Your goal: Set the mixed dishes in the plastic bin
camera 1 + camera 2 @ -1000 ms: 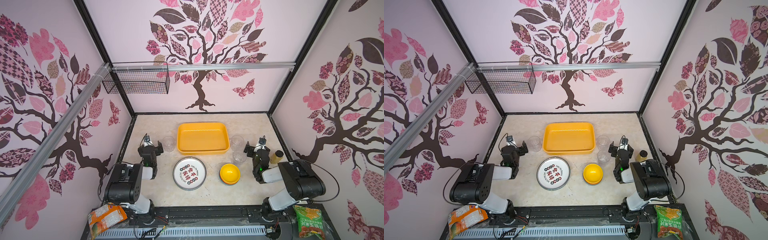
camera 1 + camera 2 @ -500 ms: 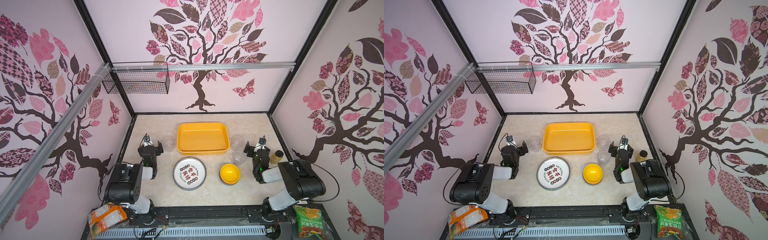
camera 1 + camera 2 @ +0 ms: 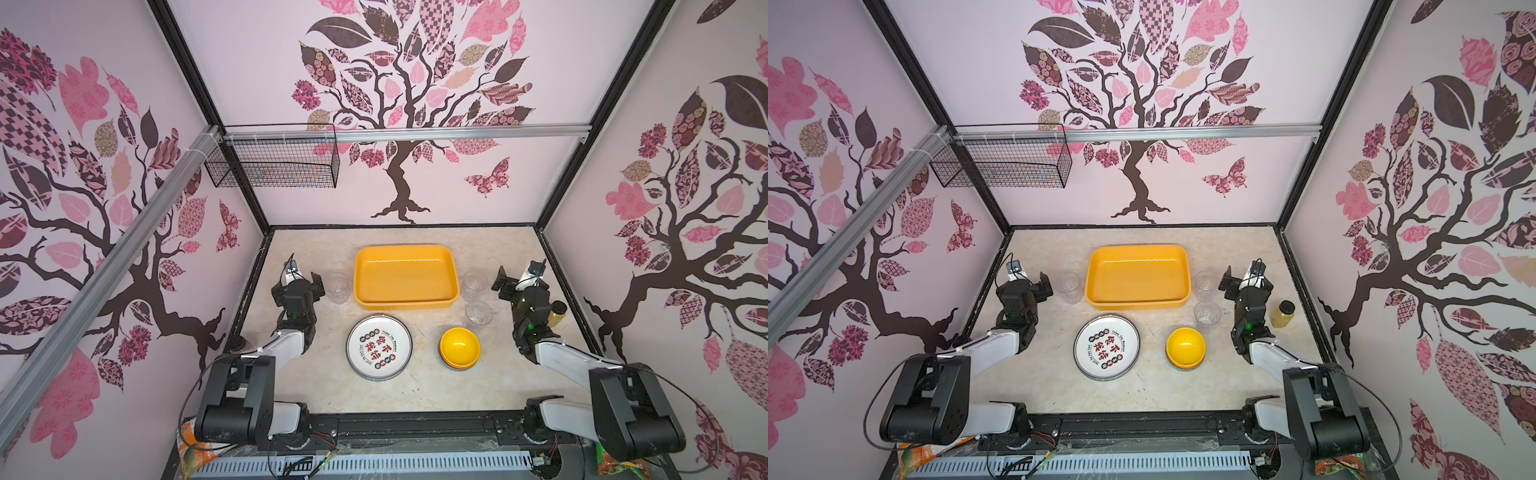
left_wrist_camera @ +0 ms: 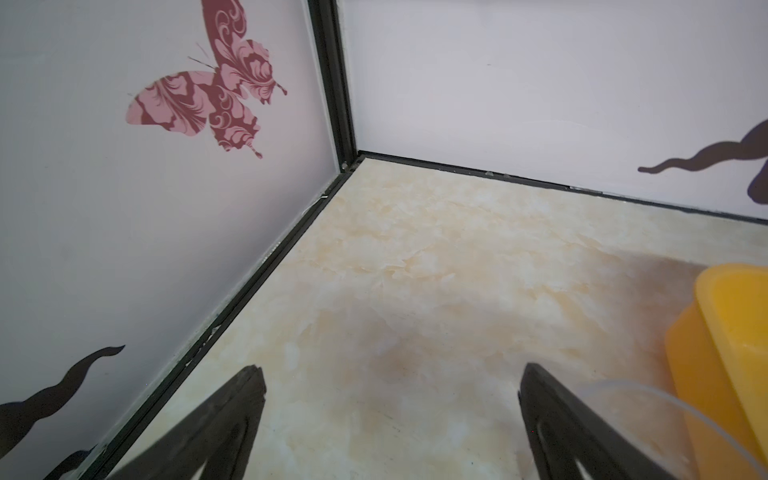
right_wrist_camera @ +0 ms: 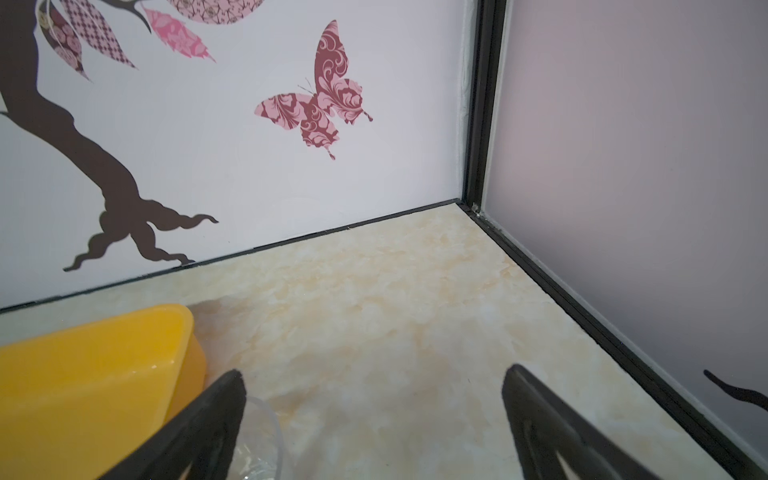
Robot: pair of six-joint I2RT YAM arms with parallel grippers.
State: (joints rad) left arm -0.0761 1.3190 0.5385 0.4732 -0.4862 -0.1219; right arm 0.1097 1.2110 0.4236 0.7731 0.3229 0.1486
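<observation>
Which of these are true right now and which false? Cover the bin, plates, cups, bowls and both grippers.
1. The yellow bin is empty. True.
2. The plates lie inside the bin. False: they sit on the table, just in front of the bin.
3. Three clear cups stand on the table, outside the bin. True.
4. The right gripper holds a cup. False: it is open and empty, with a cup beside one finger.
5. The bowls are stacked, a yellow one on top. True.
6. The left gripper is shut. False: it is open and holds nothing.
</observation>
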